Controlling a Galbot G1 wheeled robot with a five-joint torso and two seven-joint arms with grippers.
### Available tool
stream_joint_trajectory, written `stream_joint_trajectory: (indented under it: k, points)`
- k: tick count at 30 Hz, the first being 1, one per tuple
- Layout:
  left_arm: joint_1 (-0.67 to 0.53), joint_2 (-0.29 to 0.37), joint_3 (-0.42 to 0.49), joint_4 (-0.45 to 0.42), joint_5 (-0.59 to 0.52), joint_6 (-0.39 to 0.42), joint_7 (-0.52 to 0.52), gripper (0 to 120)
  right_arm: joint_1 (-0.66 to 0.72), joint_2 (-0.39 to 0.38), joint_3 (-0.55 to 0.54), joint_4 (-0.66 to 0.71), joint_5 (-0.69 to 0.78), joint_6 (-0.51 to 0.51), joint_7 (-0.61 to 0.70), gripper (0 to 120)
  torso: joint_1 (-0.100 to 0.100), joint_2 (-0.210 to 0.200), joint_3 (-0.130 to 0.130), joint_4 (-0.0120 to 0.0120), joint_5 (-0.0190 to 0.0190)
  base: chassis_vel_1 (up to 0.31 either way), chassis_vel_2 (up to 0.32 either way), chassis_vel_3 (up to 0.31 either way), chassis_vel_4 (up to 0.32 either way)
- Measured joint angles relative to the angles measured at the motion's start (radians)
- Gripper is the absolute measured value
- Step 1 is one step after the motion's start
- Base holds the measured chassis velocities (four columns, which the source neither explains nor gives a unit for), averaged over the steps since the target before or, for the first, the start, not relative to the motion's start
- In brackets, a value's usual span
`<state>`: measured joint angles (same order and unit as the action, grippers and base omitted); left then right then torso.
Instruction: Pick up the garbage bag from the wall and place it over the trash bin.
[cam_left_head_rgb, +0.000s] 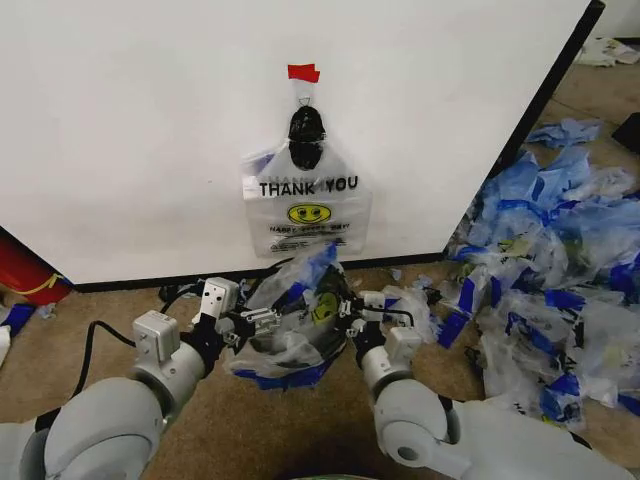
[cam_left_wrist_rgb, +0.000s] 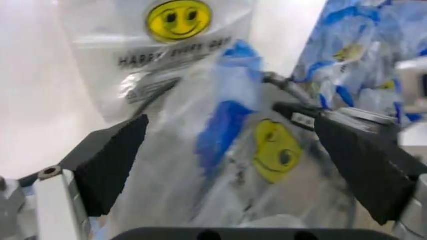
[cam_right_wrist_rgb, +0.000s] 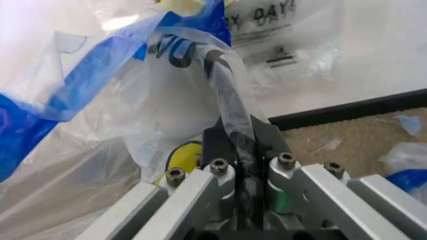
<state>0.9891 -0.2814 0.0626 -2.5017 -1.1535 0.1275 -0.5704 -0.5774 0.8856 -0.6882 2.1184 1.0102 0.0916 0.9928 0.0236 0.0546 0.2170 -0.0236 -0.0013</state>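
A makeshift test room: white panel wall (cam_left_head_rgb: 150, 130), carpet (cam_left_head_rgb: 280, 420), heaped plastic bags (cam_left_head_rgb: 560, 260).

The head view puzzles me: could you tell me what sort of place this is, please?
Probably an indoor robot test area: a plain white wall panel with a taped hook holding one garbage bag, brown carpet, and a heap of used bags alongside.

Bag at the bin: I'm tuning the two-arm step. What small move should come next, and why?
Probably close the left gripper on the bag. Its fingers stand open with the film between them, while the right gripper is shut on a twisted strip of it. The bag lies crumpled over the bin, so both sides likely need holding before spreading.
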Motion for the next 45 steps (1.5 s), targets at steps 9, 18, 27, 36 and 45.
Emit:
stream_joint_trajectory:
  k: [9, 18, 27, 36, 45]
  points:
    - [-0.053, -0.014, 0.077, 0.001, 0.033, -0.017, 0.015, 98, 0.114, 0.019, -0.068, 0.011, 0.057, -0.016, 0.024, 0, 0.0, 0.0, 0.0, 0.0, 0.0, 0.0, 0.0, 0.0, 0.0]
    - [-0.057, -0.021, 0.096, 0.013, 0.059, -0.032, 0.013, 96, 0.167, 0.022, -0.114, 0.024, 0.07, -0.018, 0.025, 0, 0.0, 0.0, 0.0, 0.0001, 0.0002, 0.0, 0.0, 0.0, 0.0]
    - [-0.114, -0.029, 0.167, 0.043, 0.073, -0.048, 0.008, 95, 0.156, 0.014, -0.122, 0.041, 0.059, -0.017, 0.019, 0, 0.0, 0.0, 0.0, -0.0001, 0.0002, 0.0, 0.0, 0.0, 0.0]
    - [-0.136, -0.026, 0.197, 0.062, 0.079, -0.065, -0.002, 94, 0.141, -0.002, -0.118, 0.064, 0.047, -0.013, 0.01, 0, 0.0, 0.0, 0.0, -0.0001, 0.0001, 0.0, 0.0, 0.0, 0.0]
    - [-0.148, -0.009, 0.196, 0.064, 0.085, -0.066, -0.02, 79, 0.128, -0.001, -0.113, 0.072, 0.033, -0.01, 0.006, 0, 0.0, 0.0, 0.0, 0.0, 0.0002, 0.0, 0.0, 0.0, 0.0]
